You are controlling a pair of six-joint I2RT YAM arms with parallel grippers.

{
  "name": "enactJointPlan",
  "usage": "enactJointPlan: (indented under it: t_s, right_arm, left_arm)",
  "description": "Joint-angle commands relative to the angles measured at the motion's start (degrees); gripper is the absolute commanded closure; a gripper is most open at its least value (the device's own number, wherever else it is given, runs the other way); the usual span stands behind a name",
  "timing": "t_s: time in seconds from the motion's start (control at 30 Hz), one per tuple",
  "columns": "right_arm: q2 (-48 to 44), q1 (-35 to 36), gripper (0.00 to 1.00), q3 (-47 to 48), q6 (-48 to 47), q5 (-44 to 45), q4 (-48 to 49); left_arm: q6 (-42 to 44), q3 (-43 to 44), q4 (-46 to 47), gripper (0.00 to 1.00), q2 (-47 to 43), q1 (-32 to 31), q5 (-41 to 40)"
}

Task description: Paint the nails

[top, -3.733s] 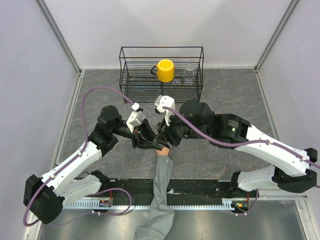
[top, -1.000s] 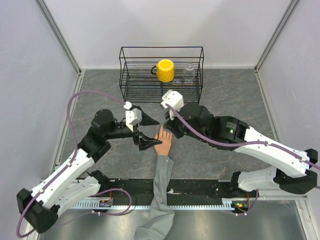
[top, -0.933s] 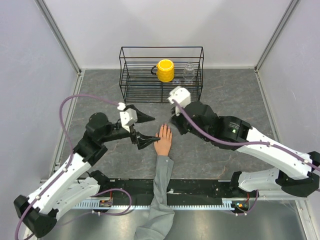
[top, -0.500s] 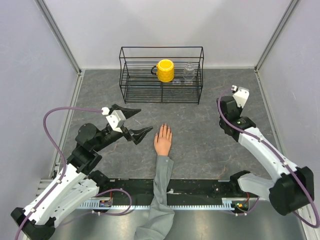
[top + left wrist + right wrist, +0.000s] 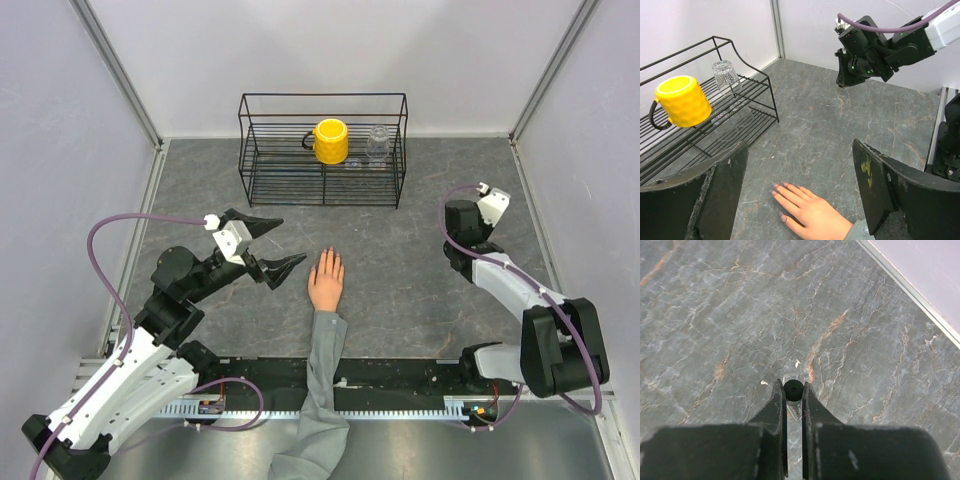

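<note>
The peach mannequin hand (image 5: 326, 284) lies palm down mid-table, its grey sleeve (image 5: 322, 390) running toward the near edge. The nails (image 5: 775, 186) at its fingertips look pink in the left wrist view. My left gripper (image 5: 283, 244) hovers just left of the hand, open, with nothing between its fingers (image 5: 725, 185). My right gripper (image 5: 793, 390) points down at the table far to the right and is shut on the round black cap of a small clear polish bottle (image 5: 793, 388) that stands on the stone surface. From the left wrist view the right gripper (image 5: 842, 83) shows at the back.
A black wire rack (image 5: 322, 150) stands at the back, holding a yellow mug (image 5: 330, 141) and a clear glass (image 5: 378, 143). Grey walls close in the left and right sides. The arm bases sit on a black rail (image 5: 400, 375) at the near edge.
Both grippers have left the hand. The right arm swung far to the right and lowered to the table; the left gripper drew back to the left, now open.
</note>
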Motion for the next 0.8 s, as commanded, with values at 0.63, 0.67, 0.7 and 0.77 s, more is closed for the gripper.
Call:
enactJointPlan:
  t_s: [0.63,0.67,0.7,0.77]
  right_arm:
    - [10.9,-2.3,0.82,5.3,-0.2,-5.1,-1.2]
    - [10.9,-2.3,0.81,5.4,-0.4,-5.3,-1.4]
    - [11.2,-2.2,0.79,5.5,-0.5,-5.6,-1.5]
    - [11.2,-2.3,0.73,5.5,-0.4,-5.6,-1.6]
  left_arm:
    - [0.3,0.1,2.6,0.11,-0.7,0.1,0.5]
    - [0.3,0.1,2.6,0.11,-0.6,0.1,0.4]
    - [0.3,0.1,2.6,0.11,-0.7,0.1,0.5]
    - [0.3,0.1,2.7,0.11,-0.8,0.1,0.6]
